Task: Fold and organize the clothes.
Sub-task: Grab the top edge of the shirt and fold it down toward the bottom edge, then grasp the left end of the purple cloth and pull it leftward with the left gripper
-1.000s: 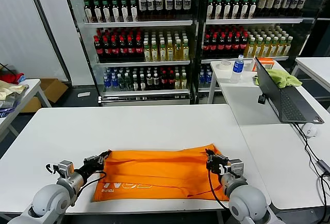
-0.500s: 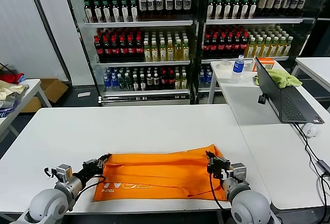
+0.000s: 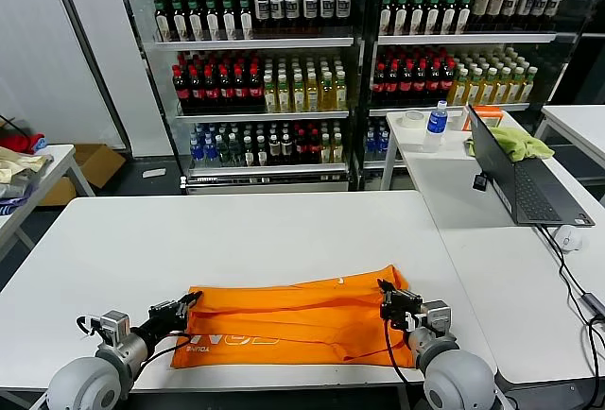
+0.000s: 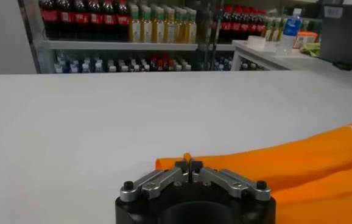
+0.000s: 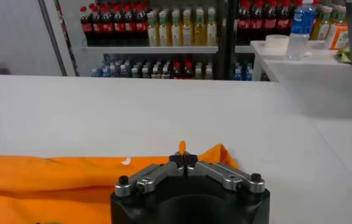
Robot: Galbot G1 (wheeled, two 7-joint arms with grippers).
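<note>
Lying folded into a long band near the front edge of the white bench (image 3: 236, 230), the orange T-shirt (image 3: 293, 320) shows white lettering on its left lower part, upside down from the head view; only "YOUNG" can be guessed, the rest is not readable. The left gripper (image 3: 181, 308) has its jaws pressed together on the left far corner of the T-shirt, and the right gripper (image 3: 389, 298) has its jaws closed on the right far corner. Compared with one second ago, both grippers are nearer to the robot, and the far edge of the cloth has come nearer with them, so the band looks narrower. Behind the bench, the shelves (image 3: 255, 42) hold rows of bottles with dark, red, yellow and blue contents.
</note>
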